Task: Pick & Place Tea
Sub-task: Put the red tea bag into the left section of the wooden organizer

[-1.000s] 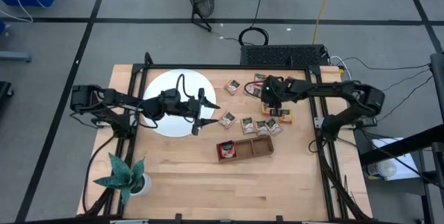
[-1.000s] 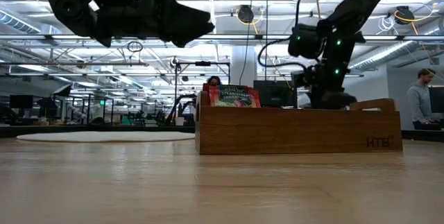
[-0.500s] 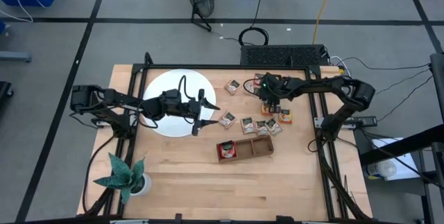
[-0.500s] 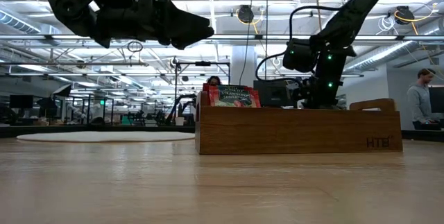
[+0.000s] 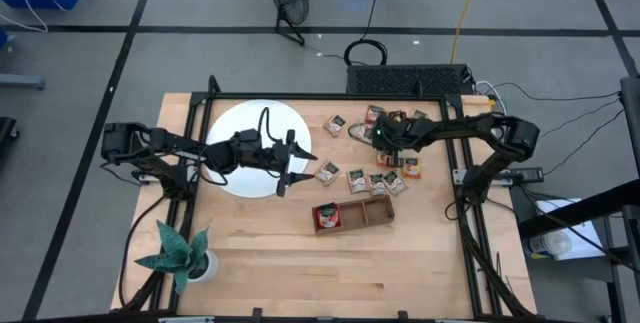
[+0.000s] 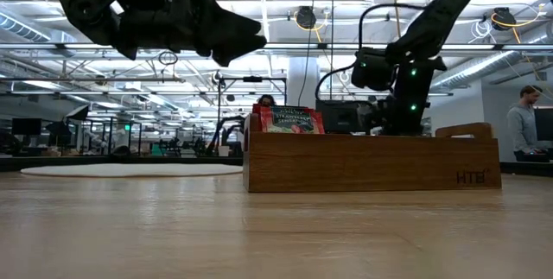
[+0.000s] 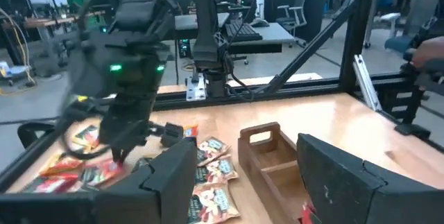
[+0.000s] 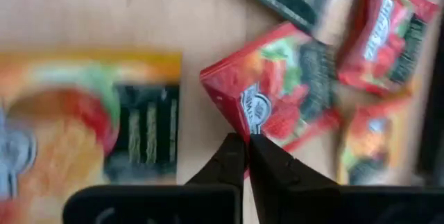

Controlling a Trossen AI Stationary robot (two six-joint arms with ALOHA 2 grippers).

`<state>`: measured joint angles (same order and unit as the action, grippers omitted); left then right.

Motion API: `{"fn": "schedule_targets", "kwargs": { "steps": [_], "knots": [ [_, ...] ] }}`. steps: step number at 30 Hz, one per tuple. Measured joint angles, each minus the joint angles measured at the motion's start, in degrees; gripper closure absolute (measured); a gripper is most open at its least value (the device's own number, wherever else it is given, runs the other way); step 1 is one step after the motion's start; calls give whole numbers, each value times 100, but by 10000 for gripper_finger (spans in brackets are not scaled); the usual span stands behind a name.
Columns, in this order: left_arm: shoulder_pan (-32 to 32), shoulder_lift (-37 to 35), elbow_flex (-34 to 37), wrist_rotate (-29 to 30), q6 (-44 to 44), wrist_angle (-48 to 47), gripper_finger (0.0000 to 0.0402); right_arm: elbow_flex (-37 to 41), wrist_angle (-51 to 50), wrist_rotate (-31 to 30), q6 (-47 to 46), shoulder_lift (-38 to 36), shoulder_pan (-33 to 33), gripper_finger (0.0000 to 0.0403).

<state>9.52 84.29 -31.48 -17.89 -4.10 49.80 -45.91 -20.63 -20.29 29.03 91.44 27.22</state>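
Several tea sachets (image 5: 355,177) with red, green and orange-yellow wrappers lie flat on the table right of the white disc (image 5: 240,123). My right gripper (image 8: 246,144) stands among them at the far right (image 5: 383,143), pointing down, shut on a red sachet (image 8: 281,99). An orange-yellow sachet (image 8: 90,113) lies beside it. One red sachet (image 6: 289,119) stands in the left compartment of the wooden tray (image 5: 375,213). My left gripper (image 5: 292,168) hovers open at the disc's right edge with nothing between its fingers. My right gripper pinches the red sachet by its edge (image 8: 239,123), near a corner, between its two fingertips. The fingers come from above, pointing down. The rest of the sachet lies spread on the table among the other sachets.
A green-leaved plant (image 5: 178,253) in a white pot stands at the near left corner. Black frame rails run along the table's left, far and right sides. The tray's middle and right compartments (image 5: 378,210) show bare wood. Bare table lies in front of the tray.
My right gripper has moved down and a little toward the table's left, settling among the sachets at the far right.
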Motion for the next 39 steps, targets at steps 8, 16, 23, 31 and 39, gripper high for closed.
{"fn": "schedule_targets", "kwargs": {
  "steps": [8, 16, 23, 31, 39],
  "knots": [
    [-2, 0, -5, 669, 1425, 44, 156, -4, -154, -2324, -232, -1087, -1714, 402],
    [-71, 2, -74, 1851, 3188, 95, 156, -13, 2218, -3081, 507, -1004, -3521, 402],
    [-452, 2, -74, 2387, 3692, 223, 156, -11, 4870, -3206, 2367, -223, -3732, 402],
    [-625, 2, -74, 3222, 4068, 234, 156, -11, 5693, -2892, 2819, 137, -3730, 403],
    [-690, 2, -183, 3305, 4264, 79, 156, -12, 5958, -2682, 2807, 130, -3698, 403]
  ]
}}
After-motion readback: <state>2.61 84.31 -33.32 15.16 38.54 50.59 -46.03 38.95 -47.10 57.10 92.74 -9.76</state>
